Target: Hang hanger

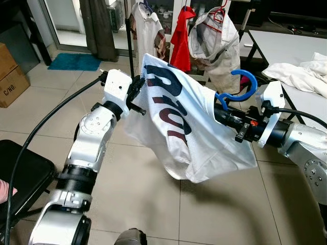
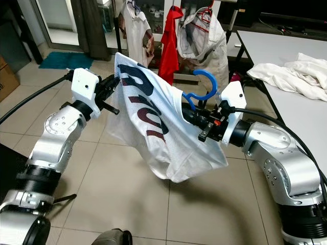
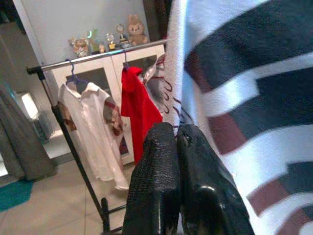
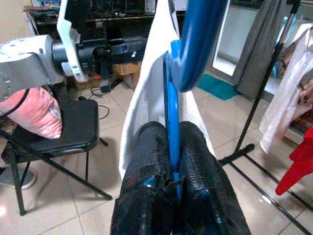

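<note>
A white T-shirt (image 1: 173,117) with dark lettering hangs on a blue hanger (image 1: 240,87), held in the air between my two arms. My right gripper (image 1: 220,113) is shut on the hanger just below its hook; in the right wrist view the blue hanger (image 4: 172,127) runs between the black fingers (image 4: 198,171). My left gripper (image 1: 138,88) is shut on the shirt's far shoulder edge, and the left wrist view shows the T-shirt (image 3: 234,88) beside its closed fingers (image 3: 156,181). The clothes rail (image 3: 98,56) stands behind, carrying several garments.
On the rail hang a white shirt (image 1: 148,28), a red garment (image 1: 181,35) and a beige jacket (image 1: 217,43). A table (image 1: 291,48) with white laundry (image 1: 301,74) is at the right. A black chair (image 1: 23,176) sits at the left, cardboard boxes (image 1: 10,74) further back.
</note>
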Motion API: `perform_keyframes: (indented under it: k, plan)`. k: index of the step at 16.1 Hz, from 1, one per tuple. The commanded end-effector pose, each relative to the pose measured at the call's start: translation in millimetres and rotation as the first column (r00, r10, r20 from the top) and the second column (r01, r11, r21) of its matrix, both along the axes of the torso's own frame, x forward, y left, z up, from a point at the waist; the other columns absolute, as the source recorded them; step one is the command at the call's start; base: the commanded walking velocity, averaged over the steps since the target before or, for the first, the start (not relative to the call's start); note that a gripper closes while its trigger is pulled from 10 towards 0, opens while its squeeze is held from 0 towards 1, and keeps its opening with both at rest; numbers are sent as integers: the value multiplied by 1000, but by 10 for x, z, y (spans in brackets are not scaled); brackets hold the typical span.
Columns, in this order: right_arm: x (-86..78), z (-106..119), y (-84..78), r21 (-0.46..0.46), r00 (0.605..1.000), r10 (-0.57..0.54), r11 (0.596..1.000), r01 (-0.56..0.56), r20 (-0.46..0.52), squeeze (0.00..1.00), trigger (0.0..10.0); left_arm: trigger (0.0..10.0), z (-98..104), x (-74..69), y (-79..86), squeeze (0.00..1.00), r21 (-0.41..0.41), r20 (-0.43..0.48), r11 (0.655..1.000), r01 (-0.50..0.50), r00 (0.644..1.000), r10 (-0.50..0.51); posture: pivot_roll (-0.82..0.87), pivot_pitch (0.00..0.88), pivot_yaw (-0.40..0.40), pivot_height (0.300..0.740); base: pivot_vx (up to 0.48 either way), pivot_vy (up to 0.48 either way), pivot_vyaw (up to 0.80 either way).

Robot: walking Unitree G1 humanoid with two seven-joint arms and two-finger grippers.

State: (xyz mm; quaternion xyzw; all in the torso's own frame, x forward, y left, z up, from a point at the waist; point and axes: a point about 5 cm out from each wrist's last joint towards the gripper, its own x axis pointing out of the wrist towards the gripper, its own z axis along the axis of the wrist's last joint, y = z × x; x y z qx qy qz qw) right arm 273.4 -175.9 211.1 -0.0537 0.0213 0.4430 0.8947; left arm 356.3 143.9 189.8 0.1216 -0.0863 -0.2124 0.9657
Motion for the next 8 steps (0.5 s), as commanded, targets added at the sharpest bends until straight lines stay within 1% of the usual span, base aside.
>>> perform_keyframes:
  k: [1, 4, 7, 8]
  plan:
    - [-43, 86, 24, -1, 999, 32, 999, -32, 38, 0, 10000, 0, 47, 25, 15, 0, 13, 8, 1000, 0, 1000, 0, 20, 0, 3, 740, 0, 0, 0]
    - [-42, 92, 25, 1, 999, 32, 999, -32, 39, 0, 10000, 0, 35, 92, 29, 0, 41, -13, 999, 25, 1000, -24, 19, 0, 5, 740, 0, 0, 0]
    - [-45, 92, 20, 1, 999, 29, 1000, -29, 39, 0, 10000, 0, 41, 110, 33, 0, 39, -16, 999, 34, 999, -33, 18, 0, 9, 740, 0, 0, 0]
    - [-45, 91, 13, 3, 999, 19, 1000, -19, 40, 0, 10000, 0, 49, 83, 5, 0, 28, -17, 996, 80, 997, -80, 19, 0, 11, 740, 0, 0, 0]
